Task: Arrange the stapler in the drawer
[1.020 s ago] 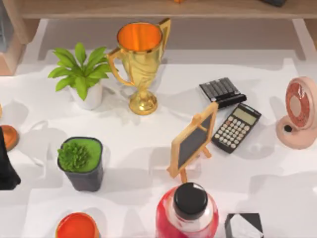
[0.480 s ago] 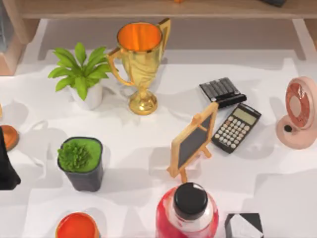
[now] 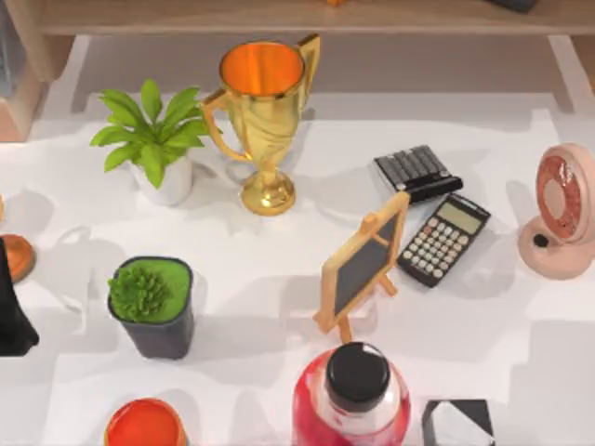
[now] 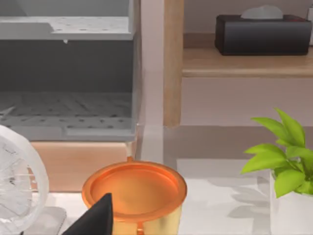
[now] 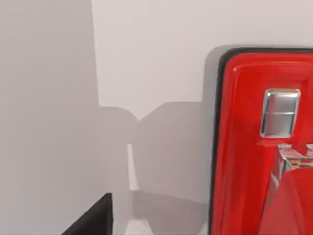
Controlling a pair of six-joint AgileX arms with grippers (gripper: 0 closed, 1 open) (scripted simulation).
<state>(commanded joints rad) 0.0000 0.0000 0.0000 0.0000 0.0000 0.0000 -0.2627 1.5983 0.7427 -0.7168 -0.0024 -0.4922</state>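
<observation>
The stapler is red with a black rim and a shiny metal plate, and it lies on the white table close beneath my right wrist camera. A black part of my right gripper shows beside it, apart from it. The drawer is a grey perforated box standing open to the left of a wooden shelf, seen ahead in the left wrist view. My left arm is a black shape at the table's left edge, and a black part of its gripper shows in front of an orange cup.
On the table stand a gold trophy, a leafy plant, a dark potted plant, a chalkboard easel, a calculator, a red bottle and a pink fan, and on the wooden shelf a black tissue box.
The shadow on the table's lower right has shifted and grown. No object on the table has moved.
</observation>
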